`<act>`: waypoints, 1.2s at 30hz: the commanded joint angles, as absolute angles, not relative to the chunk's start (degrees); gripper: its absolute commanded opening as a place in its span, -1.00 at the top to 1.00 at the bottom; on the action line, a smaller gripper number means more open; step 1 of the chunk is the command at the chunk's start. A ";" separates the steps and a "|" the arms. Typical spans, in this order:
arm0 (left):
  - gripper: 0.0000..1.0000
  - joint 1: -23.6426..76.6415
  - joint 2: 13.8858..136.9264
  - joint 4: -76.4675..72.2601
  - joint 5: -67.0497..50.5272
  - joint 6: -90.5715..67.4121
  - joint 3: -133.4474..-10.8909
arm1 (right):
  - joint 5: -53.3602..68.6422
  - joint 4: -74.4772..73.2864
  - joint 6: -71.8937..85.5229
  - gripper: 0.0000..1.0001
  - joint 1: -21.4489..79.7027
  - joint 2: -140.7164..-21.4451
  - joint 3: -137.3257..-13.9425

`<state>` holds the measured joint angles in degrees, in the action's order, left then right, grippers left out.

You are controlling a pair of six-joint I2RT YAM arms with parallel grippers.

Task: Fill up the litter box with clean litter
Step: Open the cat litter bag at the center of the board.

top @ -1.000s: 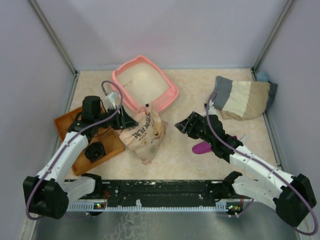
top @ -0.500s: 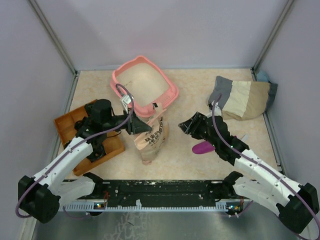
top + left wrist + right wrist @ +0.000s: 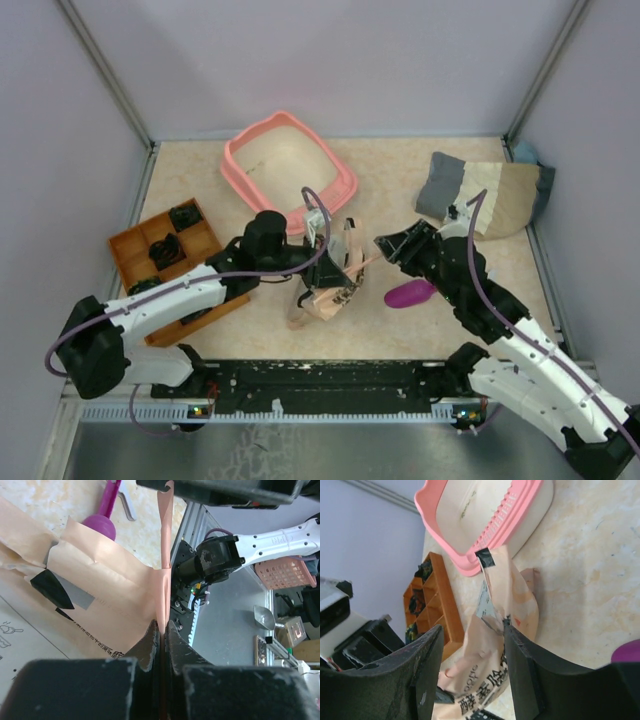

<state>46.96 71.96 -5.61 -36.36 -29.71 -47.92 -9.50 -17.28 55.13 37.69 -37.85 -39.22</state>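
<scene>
The salmon-pink litter box stands at the back centre, with nothing I can make out inside it. No clean litter shows in any view. A beige printed paper bag lies in front of the box. My left gripper is shut on a thin upright edge of that bag. My right gripper hangs open just right of the bag, its fingers on either side of the bag's torn top without touching it.
A magenta scoop lies on the table under the right arm. An orange compartmented tray with dark items sits at the left. A grey-and-tan cloth bag rests at the back right, near the wall.
My left arm, already at the paper bag, swung further right and its jaws closed on the bag's edge. The bag has crumpled and shifted right. The right arm moved slightly right.
</scene>
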 commanded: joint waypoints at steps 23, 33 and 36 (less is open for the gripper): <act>0.20 58.71 86.79 -15.58 -26.77 -24.32 -53.51 | -16.14 -23.88 48.08 0.15 37.62 -45.43 -32.84; -0.10 56.75 79.36 0.84 -4.48 -24.34 -52.09 | -20.08 -25.44 47.32 0.60 37.65 -44.66 -28.74; -0.09 55.31 79.37 2.95 -2.19 -24.57 -50.78 | -21.45 -28.09 46.94 0.50 37.62 -44.08 -29.83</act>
<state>57.14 79.31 -4.16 -10.09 -24.18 -51.62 -17.50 -26.48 47.94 37.69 -45.58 -27.77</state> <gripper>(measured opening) 0.549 0.227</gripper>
